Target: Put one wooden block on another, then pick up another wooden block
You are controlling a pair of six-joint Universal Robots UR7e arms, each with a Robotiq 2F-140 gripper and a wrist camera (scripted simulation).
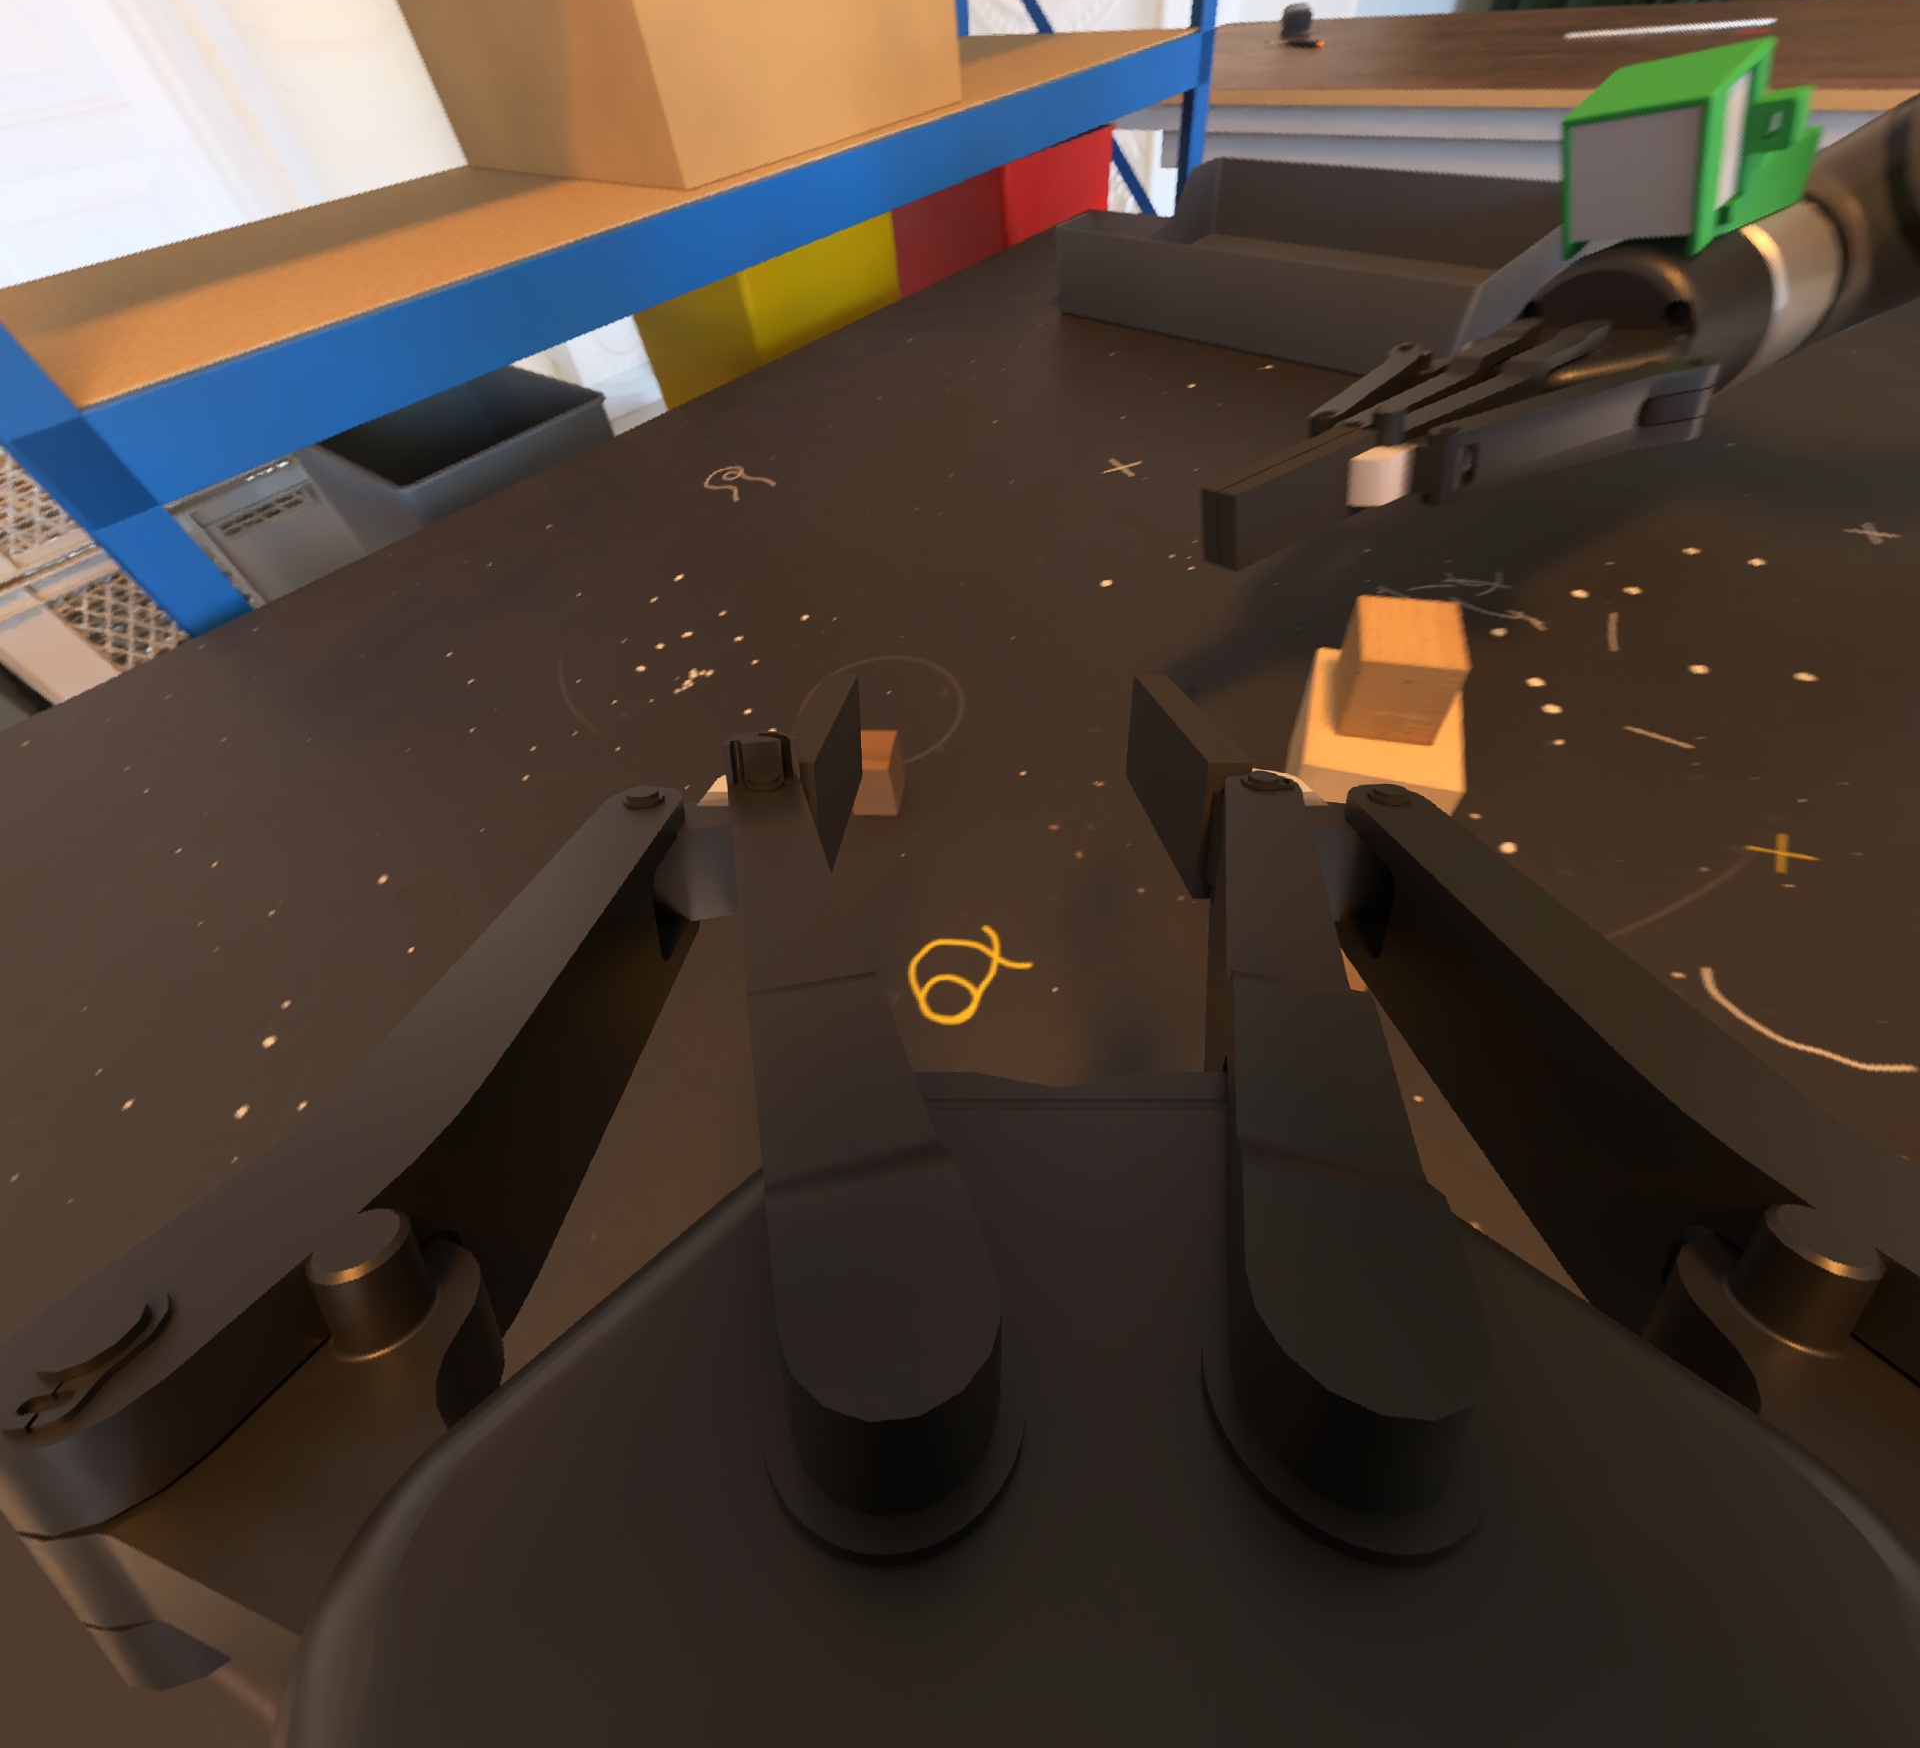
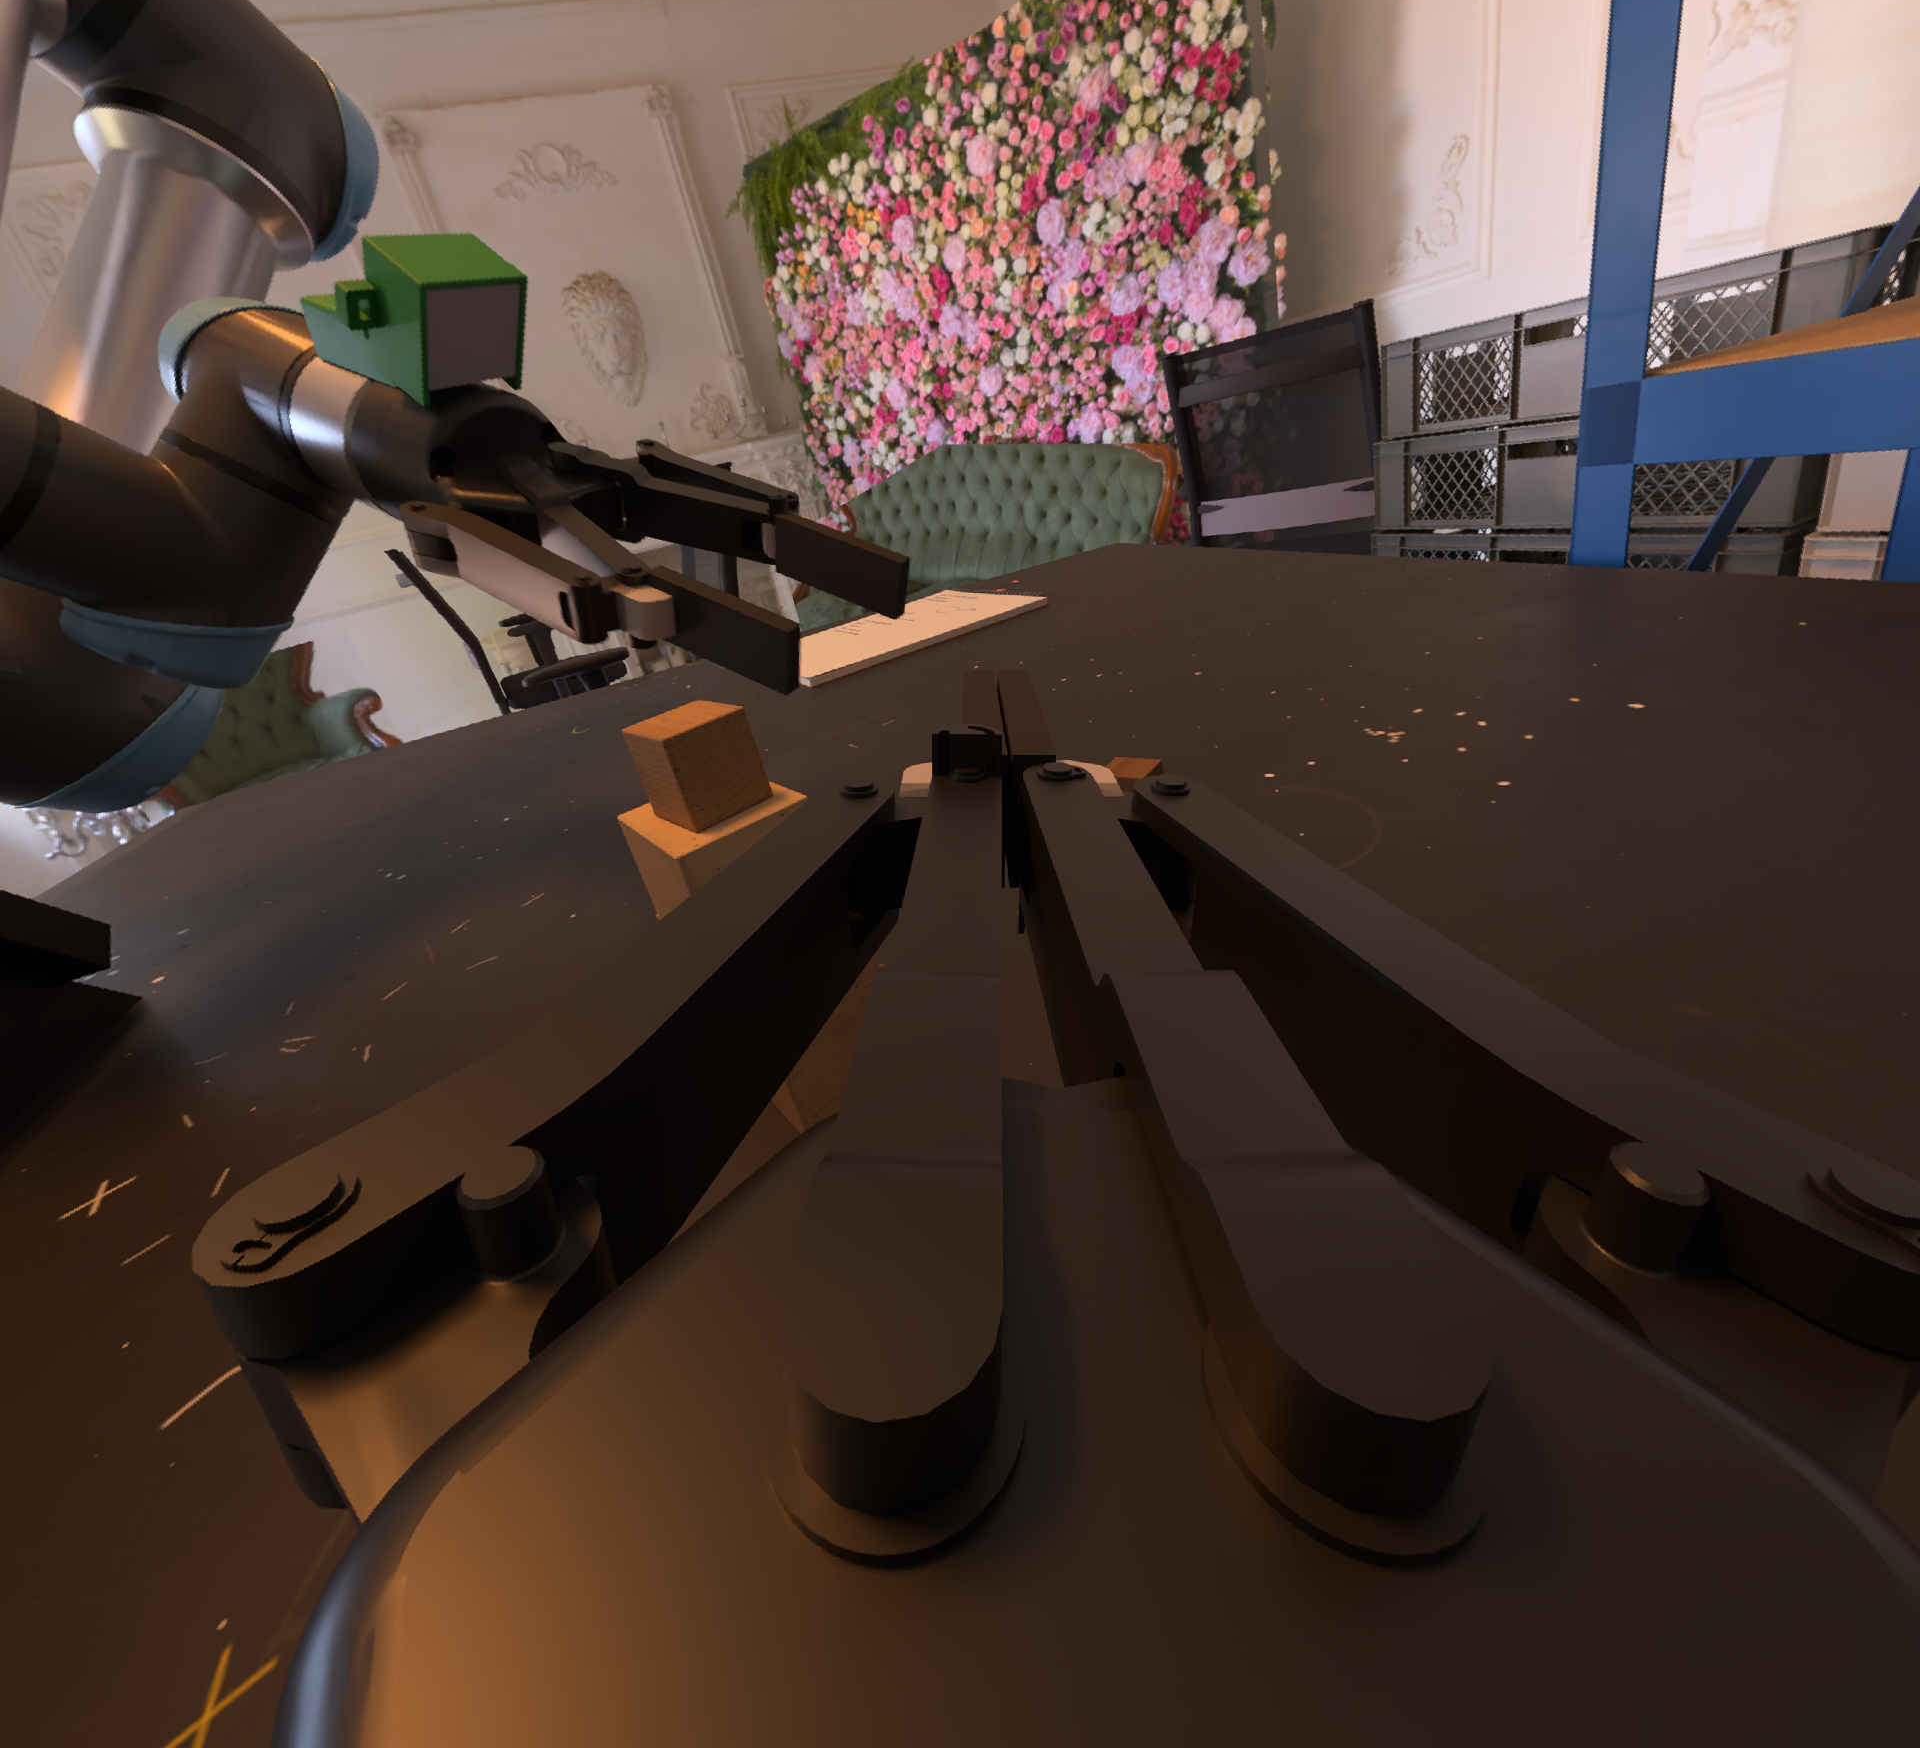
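A small wooden block (image 1: pixel 1405 668) sits tilted on a larger pale wooden block (image 1: pixel 1351 763) on the dark table (image 1: pixel 468 867). The stack also shows in the right wrist view, small block (image 2: pixel 701 763) on pale block (image 2: pixel 717 851). Another small wooden block (image 1: pixel 881 768) lies on the table, partly hidden behind my left gripper's left finger; its corner (image 2: pixel 1135 768) peeks out in the right wrist view. My left gripper (image 1: pixel 1003 768) is open and empty, left of the stack; it also shows in the right wrist view (image 2: pixel 821 618). My right gripper (image 2: pixel 1003 711) is shut and empty, hovering above and beyond the stack (image 1: pixel 1247 509).
A grey tray (image 1: pixel 1247 275) stands at the far side of the table. A blue shelf (image 1: pixel 623 244) with a cardboard box (image 1: pixel 707 5) stands behind the table, with yellow and red boxes (image 1: pixel 831 296) under it. A white sheet (image 2: pixel 925 623) lies at a table edge.
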